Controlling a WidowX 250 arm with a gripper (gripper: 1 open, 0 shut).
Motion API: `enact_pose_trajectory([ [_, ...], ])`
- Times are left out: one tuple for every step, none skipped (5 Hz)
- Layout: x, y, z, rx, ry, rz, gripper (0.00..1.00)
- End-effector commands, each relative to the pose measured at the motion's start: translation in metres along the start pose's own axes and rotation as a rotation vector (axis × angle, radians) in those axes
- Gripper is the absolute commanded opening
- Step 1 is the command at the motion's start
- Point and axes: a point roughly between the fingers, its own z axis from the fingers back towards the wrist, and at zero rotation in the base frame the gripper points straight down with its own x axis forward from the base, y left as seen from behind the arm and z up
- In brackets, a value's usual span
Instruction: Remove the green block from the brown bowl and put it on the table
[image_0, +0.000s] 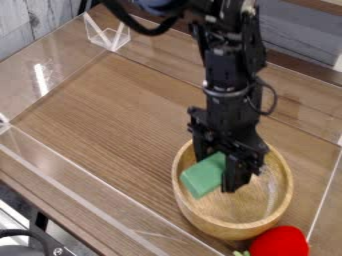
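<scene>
The green block (203, 176) hangs tilted just above the inside of the brown bowl (235, 214), pinched between the fingers with its left part sticking out. My gripper (219, 172) points almost straight down over the bowl's left half and is shut on the block. The light wooden bowl sits on the table (107, 110) near the front right, its inside otherwise bare. The black arm rises from the gripper toward the top of the view and hides the bowl's far rim.
A red rounded object (279, 243) lies just in front of the bowl at the bottom right. Low clear acrylic walls (54, 70) border the tabletop on the left, front and right. Bare wood stretches left of the bowl.
</scene>
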Motion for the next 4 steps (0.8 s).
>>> enact_pose_trajectory([
  [0.011, 0.010, 0.020, 0.024, -0.053, -0.087, 0.00],
  [0.017, 0.014, 0.034, 0.051, -0.081, -0.098, 0.00],
  [0.020, 0.015, 0.041, 0.067, -0.097, -0.110, 0.00],
  [0.025, 0.028, 0.056, 0.087, -0.134, -0.032, 0.00],
])
